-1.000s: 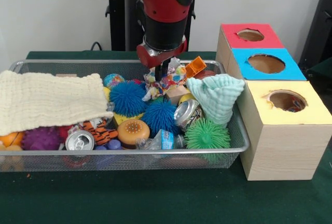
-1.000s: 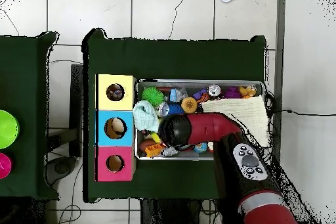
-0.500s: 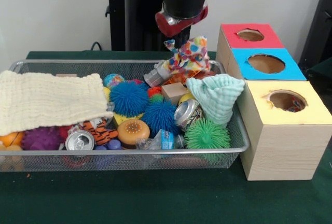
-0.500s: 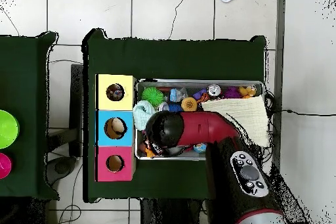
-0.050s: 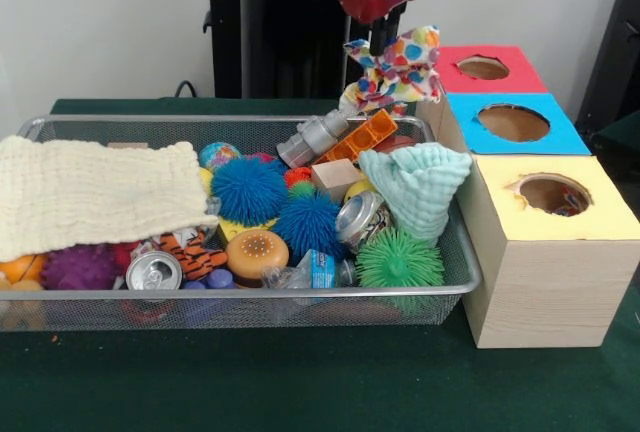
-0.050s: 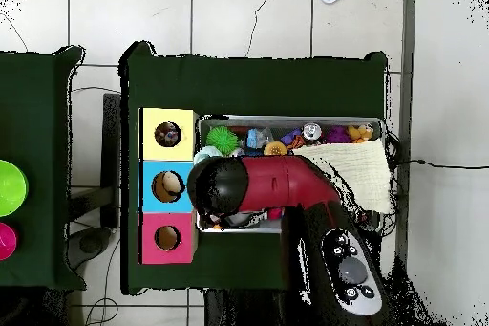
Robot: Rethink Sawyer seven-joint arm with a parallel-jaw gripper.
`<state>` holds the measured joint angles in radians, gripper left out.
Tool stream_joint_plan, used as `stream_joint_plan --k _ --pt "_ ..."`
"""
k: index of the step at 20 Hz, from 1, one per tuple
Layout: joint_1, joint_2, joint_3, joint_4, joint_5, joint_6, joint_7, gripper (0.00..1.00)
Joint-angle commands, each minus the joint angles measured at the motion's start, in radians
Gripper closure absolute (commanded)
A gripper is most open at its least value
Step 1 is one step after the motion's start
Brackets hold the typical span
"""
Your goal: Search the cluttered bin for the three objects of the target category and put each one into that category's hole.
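The gripper [image 5: 392,40], fingers pinched on a polka-dot cloth [image 5: 398,64], has risen out of the wire bin [image 5: 455,252] in the last second and swung toward the box [image 5: 520,282] of three holes, so a drop looks close. The cloth hangs just beside the red hole [image 5: 483,67]; something, perhaps an earlier item, sits inside the yellow hole [image 5: 553,195].

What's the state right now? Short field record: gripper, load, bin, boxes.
gripper: raised above the bin's far right corner, shut on cloth
load: polka-dot cloth hanging clear of the clutter, beside the red box
bin: full; cream towel, teal cloth, spiky balls, cans
boxes: red, blue, yellow, one hole each; something lies inside the yellow hole
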<state>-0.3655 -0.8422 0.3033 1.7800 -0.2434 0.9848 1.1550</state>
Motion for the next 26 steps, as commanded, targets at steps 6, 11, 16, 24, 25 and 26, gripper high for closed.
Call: stream_joint_plan --k 6,11,16,24,25,26 --pt "0.046 -0.061 0.079 -0.026 0.103 0.036 0.094 1.0" --pt "0.086 -0.077 0.055 -0.065 0.11 0.007 0.14 1.0" --pt "0.123 -0.069 0.046 -0.088 0.136 0.004 0.175 1.0" --pt "0.163 -0.078 0.03 -0.081 0.178 -0.017 0.186 1.0" --pt "0.166 -0.077 0.029 -0.082 0.182 -0.021 0.185 1.0" --pt "0.167 -0.067 0.027 -0.089 0.184 -0.029 0.184 1.0"
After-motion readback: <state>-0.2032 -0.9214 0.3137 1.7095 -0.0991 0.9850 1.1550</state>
